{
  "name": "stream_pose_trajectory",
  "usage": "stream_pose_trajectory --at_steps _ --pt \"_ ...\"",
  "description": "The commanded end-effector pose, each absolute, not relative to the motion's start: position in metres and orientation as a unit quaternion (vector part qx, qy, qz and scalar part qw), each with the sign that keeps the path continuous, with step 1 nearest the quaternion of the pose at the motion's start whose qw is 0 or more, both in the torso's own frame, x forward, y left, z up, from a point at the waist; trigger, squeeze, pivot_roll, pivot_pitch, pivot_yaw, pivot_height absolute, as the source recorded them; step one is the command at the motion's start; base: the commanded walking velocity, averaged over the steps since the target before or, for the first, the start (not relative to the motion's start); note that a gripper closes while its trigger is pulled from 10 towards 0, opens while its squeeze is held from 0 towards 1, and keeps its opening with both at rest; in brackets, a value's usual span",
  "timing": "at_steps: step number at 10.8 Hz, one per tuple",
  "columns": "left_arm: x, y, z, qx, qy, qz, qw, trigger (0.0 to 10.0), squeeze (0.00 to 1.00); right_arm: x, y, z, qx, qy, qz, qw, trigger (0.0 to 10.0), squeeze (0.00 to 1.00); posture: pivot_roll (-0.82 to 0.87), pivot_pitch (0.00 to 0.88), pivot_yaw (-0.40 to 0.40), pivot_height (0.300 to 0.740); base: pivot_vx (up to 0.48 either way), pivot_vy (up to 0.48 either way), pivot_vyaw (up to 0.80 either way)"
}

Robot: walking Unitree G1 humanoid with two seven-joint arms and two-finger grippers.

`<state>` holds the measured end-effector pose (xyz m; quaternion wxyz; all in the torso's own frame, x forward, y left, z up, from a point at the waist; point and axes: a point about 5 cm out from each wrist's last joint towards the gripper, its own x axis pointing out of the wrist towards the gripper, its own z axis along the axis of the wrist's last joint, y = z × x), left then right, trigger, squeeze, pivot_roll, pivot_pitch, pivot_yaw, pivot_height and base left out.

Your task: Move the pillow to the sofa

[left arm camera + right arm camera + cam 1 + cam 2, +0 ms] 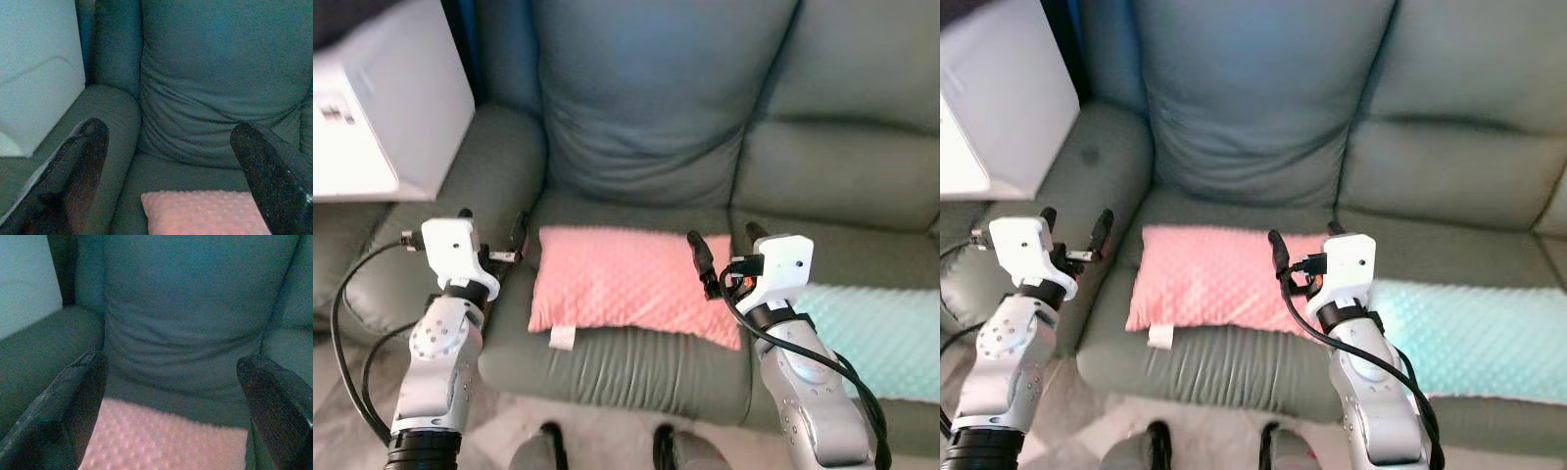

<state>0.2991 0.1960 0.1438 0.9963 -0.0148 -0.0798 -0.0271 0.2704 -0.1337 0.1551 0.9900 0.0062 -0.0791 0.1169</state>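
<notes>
One pink pillow (626, 286) lies on the sofa (646, 127); left gripper (492, 223) and right gripper (724, 240) both wide, empty

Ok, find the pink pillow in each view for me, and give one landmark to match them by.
Left eye view: pink pillow lies on the sofa seat, centre, between the two arms.
Right eye view: left of centre, its right end behind the right tool.
Left wrist view: bottom edge.
Right wrist view: bottom edge.
Shared landmark: the sofa back cushion just behind it.
</notes>
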Motion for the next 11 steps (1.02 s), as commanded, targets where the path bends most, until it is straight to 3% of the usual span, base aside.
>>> stream_pose_trajectory --at_steps 1,5,11 --pt "0.295 0.199 0.143 -0.007 -0.069 -0.020 0.997 10.0 1.00 0.272 -0.135 0.156 -0.004 -0.087 0.110 0.990 10.0 0.00 -0.11 0.104 -0.002 0.740 0.000 0.000 0.00" --pt "0.295 0.193 0.138 -0.005 -0.063 0.008 0.998 10.0 1.00 0.286 -0.136 0.167 -0.003 -0.114 0.114 0.987 10.0 0.00 -0.11 0.016 -0.010 0.740 0.000 0.000 0.00" --pt "0.294 0.198 0.130 0.001 -0.050 0.039 0.998 10.0 1.00 0.289 -0.135 0.162 0.004 -0.111 0.121 0.986 10.0 0.00 -0.08 0.001 -0.020 0.740 0.000 0.000 0.00"
